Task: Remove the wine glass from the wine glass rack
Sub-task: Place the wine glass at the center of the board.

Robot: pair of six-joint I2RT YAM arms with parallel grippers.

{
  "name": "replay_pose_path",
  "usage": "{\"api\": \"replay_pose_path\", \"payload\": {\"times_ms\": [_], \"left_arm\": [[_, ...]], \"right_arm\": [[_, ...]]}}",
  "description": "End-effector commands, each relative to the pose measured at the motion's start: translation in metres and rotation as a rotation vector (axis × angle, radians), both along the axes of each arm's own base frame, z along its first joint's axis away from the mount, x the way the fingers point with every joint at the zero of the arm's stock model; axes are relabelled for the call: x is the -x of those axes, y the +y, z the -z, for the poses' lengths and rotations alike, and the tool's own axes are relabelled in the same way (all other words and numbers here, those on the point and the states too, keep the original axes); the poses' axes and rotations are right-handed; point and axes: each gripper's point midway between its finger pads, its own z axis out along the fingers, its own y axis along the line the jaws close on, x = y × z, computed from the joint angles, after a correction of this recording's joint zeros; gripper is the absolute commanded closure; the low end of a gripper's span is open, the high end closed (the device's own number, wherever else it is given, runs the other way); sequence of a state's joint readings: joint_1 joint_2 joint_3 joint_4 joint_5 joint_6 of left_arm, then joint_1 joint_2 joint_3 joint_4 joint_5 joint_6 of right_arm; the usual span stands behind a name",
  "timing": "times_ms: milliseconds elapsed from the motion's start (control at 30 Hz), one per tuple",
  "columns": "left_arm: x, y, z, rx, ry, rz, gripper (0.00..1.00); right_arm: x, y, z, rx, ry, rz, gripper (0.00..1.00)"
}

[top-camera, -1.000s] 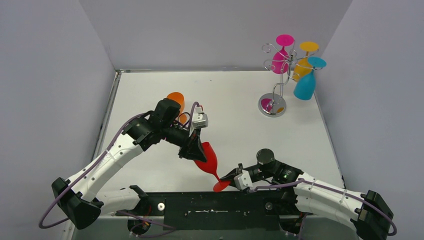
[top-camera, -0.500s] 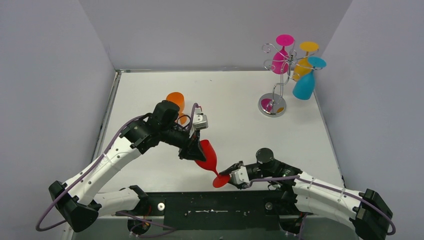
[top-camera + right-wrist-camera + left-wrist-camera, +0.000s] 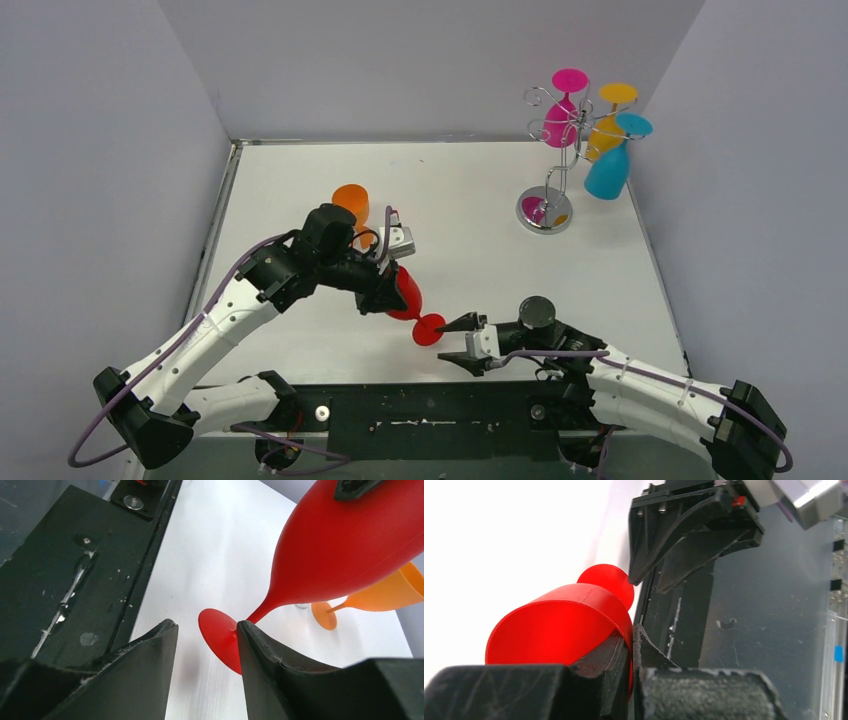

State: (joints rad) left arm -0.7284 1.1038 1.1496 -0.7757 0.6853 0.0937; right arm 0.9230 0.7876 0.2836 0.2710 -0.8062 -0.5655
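My left gripper (image 3: 393, 292) is shut on the bowl rim of a red wine glass (image 3: 408, 300), holding it tilted above the table, foot (image 3: 430, 328) towards the right arm. In the left wrist view the jaws (image 3: 633, 642) pinch the red rim (image 3: 564, 625). My right gripper (image 3: 458, 340) is open, its fingers on either side of the red foot (image 3: 220, 637) without closing on it. The silver wire wine glass rack (image 3: 560, 150) stands at the far right with magenta (image 3: 563, 110), yellow (image 3: 607, 128) and blue (image 3: 610, 168) glasses hanging from it.
An orange glass (image 3: 352, 203) stands on the table behind the left wrist; it also shows in the right wrist view (image 3: 385, 595). The rack's round base (image 3: 545, 212) sits near the right wall. A black bar (image 3: 440, 410) runs along the near table edge.
My right gripper has opened and let go of the red glass's foot. My left gripper still holds the glass roughly where it was, having turned it a little.
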Motion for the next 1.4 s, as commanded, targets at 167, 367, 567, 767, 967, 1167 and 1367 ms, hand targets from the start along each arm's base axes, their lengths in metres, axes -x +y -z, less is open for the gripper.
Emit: {"api": "replay_pose_path", "payload": {"times_ms": [167, 367, 567, 767, 967, 1167, 1367], "left_arm": [[-0.046, 0.008, -0.001, -0.05, -0.112, -0.251, 1.0], [-0.077, 0.007, 0.008, -0.037, -0.131, -0.431, 1.0], [-0.1, -0.016, 0.026, -0.063, -0.087, -0.494, 1.0], [-0.15, -0.014, 0.035, -0.212, -0.185, -0.668, 1.0], [-0.187, -0.023, 0.029, -0.26, -0.253, -0.738, 1.0], [-0.212, -0.022, 0.037, -0.333, -0.29, -0.765, 1.0], [-0.239, -0.017, 0.045, -0.314, -0.26, -0.796, 1.0]], "right_arm": [[-0.041, -0.008, -0.051, -0.19, -0.101, 0.256, 0.48], [-0.084, -0.037, -0.078, -0.313, -0.112, 0.571, 0.39], [-0.108, -0.082, -0.124, -0.663, -0.042, 0.828, 0.3], [-0.124, -0.094, -0.14, -0.706, 0.076, 0.954, 0.21], [-0.13, -0.124, -0.149, -0.791, 0.169, 1.095, 0.1], [-0.128, -0.143, -0.159, -0.817, 0.24, 1.161, 0.03], [-0.129, -0.155, -0.168, -0.8, 0.402, 1.264, 0.0]]}}
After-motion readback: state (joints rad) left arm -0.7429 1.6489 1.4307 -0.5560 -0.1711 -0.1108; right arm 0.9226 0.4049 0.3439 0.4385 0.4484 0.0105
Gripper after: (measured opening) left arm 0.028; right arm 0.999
